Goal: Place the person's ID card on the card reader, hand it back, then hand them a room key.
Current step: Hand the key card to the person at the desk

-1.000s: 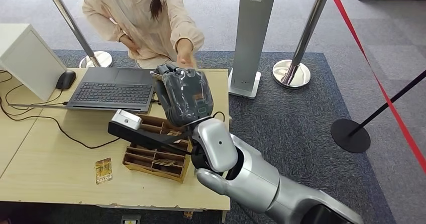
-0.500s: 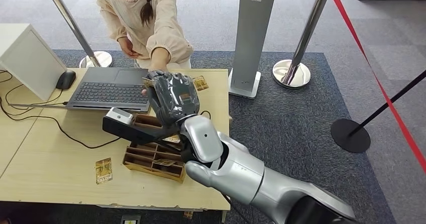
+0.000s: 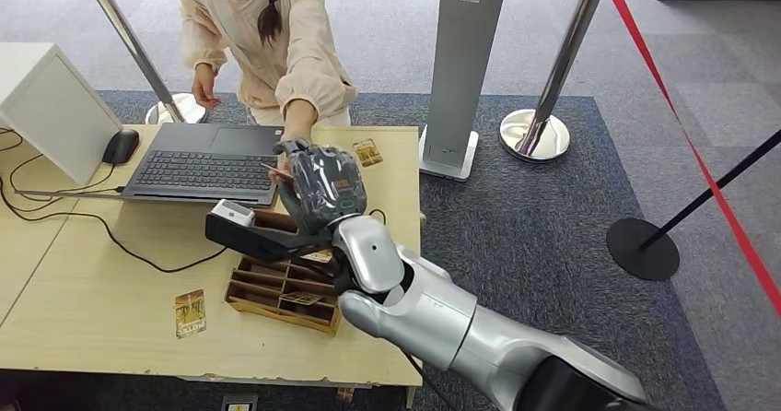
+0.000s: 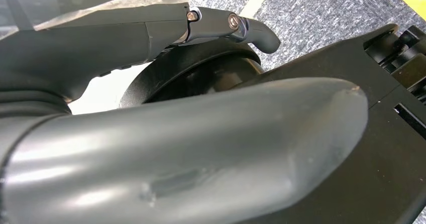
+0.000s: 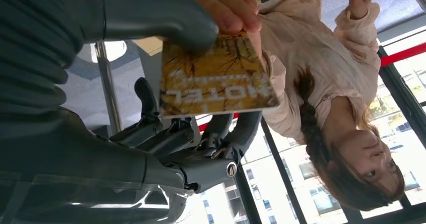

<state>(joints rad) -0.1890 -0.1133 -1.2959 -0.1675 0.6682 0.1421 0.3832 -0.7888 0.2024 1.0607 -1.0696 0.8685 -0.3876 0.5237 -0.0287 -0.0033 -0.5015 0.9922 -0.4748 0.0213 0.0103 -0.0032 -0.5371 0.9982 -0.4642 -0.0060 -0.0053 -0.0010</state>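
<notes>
Your right hand [image 3: 322, 188] sits at the centre of the head view, raised above the desk [image 3: 92, 310] just in front of the laptop [image 3: 204, 162]. It is open at a yellow room key [image 5: 216, 81] marked HOTEL: in the right wrist view the thick thumb lies over one face of the card near its edge, while the darker fingers [image 5: 166, 133] stand spread out below the card, not touching it as far as you can see. The person's hand [image 5: 233, 10] grips the same card at the upper middle of that frame, fingertips right beside your thumb, and only the person holds it now. In the head view only a thin sliver of the card shows at the left edge of your hand, and the person's sleeve [image 3: 308, 79] reaches down to it from the upper middle.

Your left hand [image 4: 150, 133] shows in the left wrist view as a large grey thumb and one dark fingertip; you cannot tell whether its fingers are spread or curled.

A second card [image 3: 367, 152] lies flat on the desk, just right of your right hand. Another card [image 3: 190, 312] lies at lower left, beside the wooden organiser [image 3: 276, 296]. The black bracket on your right wrist hangs over the organiser.
</notes>
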